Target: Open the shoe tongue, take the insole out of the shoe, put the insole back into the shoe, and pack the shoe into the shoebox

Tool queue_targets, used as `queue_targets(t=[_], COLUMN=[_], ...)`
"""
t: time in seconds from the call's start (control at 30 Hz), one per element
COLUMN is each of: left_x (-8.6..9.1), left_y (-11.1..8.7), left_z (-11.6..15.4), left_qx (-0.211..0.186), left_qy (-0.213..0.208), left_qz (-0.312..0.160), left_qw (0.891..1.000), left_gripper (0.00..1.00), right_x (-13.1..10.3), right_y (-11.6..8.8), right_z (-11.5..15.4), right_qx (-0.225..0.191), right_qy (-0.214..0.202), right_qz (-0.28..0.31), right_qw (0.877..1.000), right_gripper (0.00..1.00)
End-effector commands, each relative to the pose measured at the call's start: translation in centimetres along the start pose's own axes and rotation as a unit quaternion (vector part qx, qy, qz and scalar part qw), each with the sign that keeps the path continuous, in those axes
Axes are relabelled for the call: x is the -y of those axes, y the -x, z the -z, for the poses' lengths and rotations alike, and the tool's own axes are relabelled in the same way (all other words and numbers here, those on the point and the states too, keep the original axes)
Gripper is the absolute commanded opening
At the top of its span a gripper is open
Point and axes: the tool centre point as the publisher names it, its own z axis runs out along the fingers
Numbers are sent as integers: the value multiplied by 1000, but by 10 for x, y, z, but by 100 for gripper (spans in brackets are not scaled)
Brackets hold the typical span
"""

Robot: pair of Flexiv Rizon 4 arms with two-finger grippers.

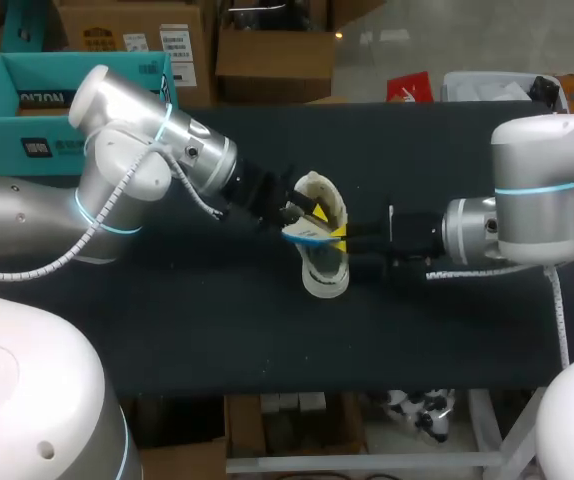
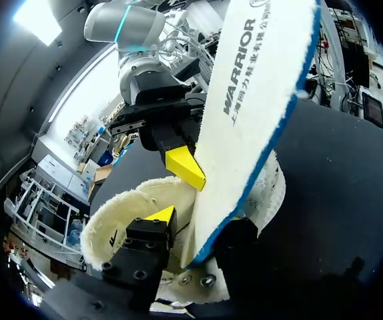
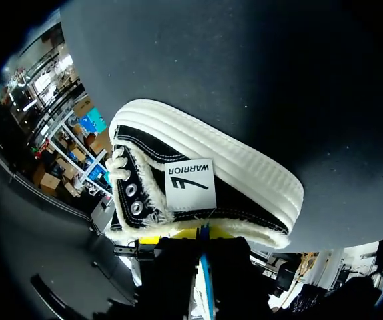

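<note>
A shoe (image 3: 198, 187) fills the middle of the view, just ahead of the right gripper (image 3: 201, 245), with the dark desk (image 3: 245, 80) behind it. Its upper is black cloth with a fleece edge, and a white label (image 3: 190, 183) sits on the side turned to the gripper. The thick white ribbed sole (image 3: 245, 157) runs along the far side. Metal eyelets (image 3: 133, 199) and a white lace (image 3: 117, 163) show at one end. The thin blue edge of an insole (image 3: 205, 280) runs along the middle of the gripper's dark body.

- The mouth of the shoe (image 1: 327, 280) was blocked by the insole (image 1: 307, 237), clamped in the right gripper.
- Its other side was crowded by the left gripper.
- Bare table (image 1: 217, 330) was left in front.
</note>
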Motion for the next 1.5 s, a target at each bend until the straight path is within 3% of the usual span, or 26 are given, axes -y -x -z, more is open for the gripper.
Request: queue_targets(t=[0.03,0.33,0.47,0.53,0.8,0.87,0.97,1.0,1.03,1.07,1.1,1.13,1.17,1.2,1.23,1.27,1.37,1.4,1.5], left_x=[11,30,36,40,47,47,43,42,41,41,41,41,40,40,40,41,42,42,44], left_y=[-5,-21,-25,-25,-25,-24,-23,-23,-23,-23,-23,-23,-23,-23,-23,-23,-24,-24,-24], left_z=[9,24,25,24,27,27,23,23,22,21,21,20,19,19,18,18,16,16,14], left_qx=[3,8,7,8,12,13,13,13,12,13,13,13,13,15,15,16,23,25,39], left_qy=[-8,-28,-36,-35,-34,-33,-29,-28,-27,-25,-24,-24,-23,-19,-18,-18,-11,-10,-4], left_qz=[-8,-16,-23,-29,-41,-42,-42,-41,-39,-39,-39,-39,-39,-39,-39,-39,-41,-41,-43], left_qw=[1000,999,999,999,999,998,999,999,999,999,999,999,999,999,999,999,999,999,998], left_gripper=[58,53,42,27,22,0,0,0,0,0,0,0,0,0,0,0,0,0,0], right_x=[0,-6,-10,-12,-13,-13,-12,-11,-8,-6,-2,1,4,8,12,15,22,23,26], right_y=[3,0,-1,-2,-2,-3,-3,-4,-4,-3,-3,-3,-3,-2,-1,1,4,4,6], right_z=[4,9,8,7,7,7,7,7,7,7,8,9,11,12,14,16,22,22,21], right_qx=[-8,-16,-19,-19,-20,-19,-16,-15,-13,-11,-8,-6,-5,-2,-1,-2,-2,-2,0], right_qy=[4,10,9,9,10,10,8,8,9,12,16,22,29,38,44,48,52,52,49], right_qz=[-1,-5,-8,-9,-11,-11,-11,-10,-11,-10,-8,-7,-6,-5,-5,-3,-1,1,5], right_qw=[1000,1000,1000,1000,1000,1000,1000,1000,1000,1000,1000,1000,1000,999,999,999,999,999,999], right_gripper=[0,0,0,0,0,0,0,18,47,69,84,86,79,58,45,40,9,2,1])
